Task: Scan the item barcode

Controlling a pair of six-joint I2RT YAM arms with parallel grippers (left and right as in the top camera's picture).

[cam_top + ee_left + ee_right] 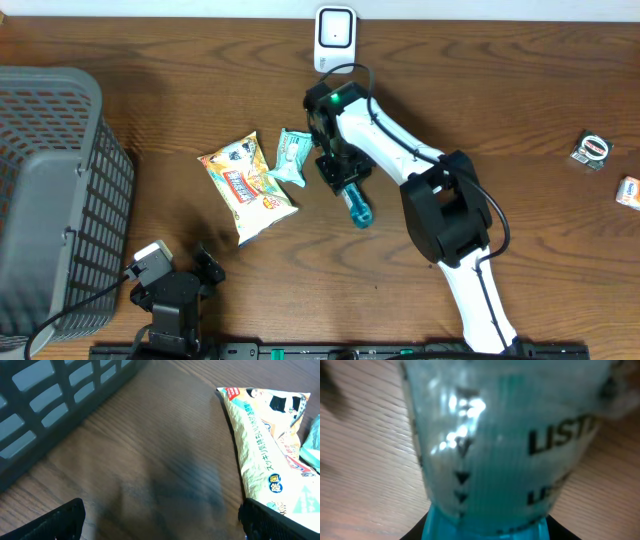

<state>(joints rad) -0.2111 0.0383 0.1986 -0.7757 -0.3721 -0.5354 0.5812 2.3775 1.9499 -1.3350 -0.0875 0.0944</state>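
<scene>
Right hand (342,178) is mid-bench, down over the Listerine bottle (357,208). The bottle sticks out from under the hand toward my base, on the bench or just off it, can't tell which. The wrist cam is filled by the bottle: label text side-on, teal cap at the bottom edge with a dark finger shape on either side. The fingers sit partway closed around it, and I can't tell whether they're clamping or only bracketing it.

My read: the hand is near one end of the bottle so the label face is left uncovered for the scan; whether it's taking hold or letting go, I can't tell. There's no barcode on the side I see, so I expect it needs a wrist roll.

White scanner (334,38) stands at the far bench edge, just beyond the hand, so it's a short carry. Left hand (160,527) is wide open, empty, low near the grey basket (50,190), out of the lane. Snack bag (247,185) and teal packet (291,157) lie just left of the bottle, so the lift should keep clear of them.
</scene>
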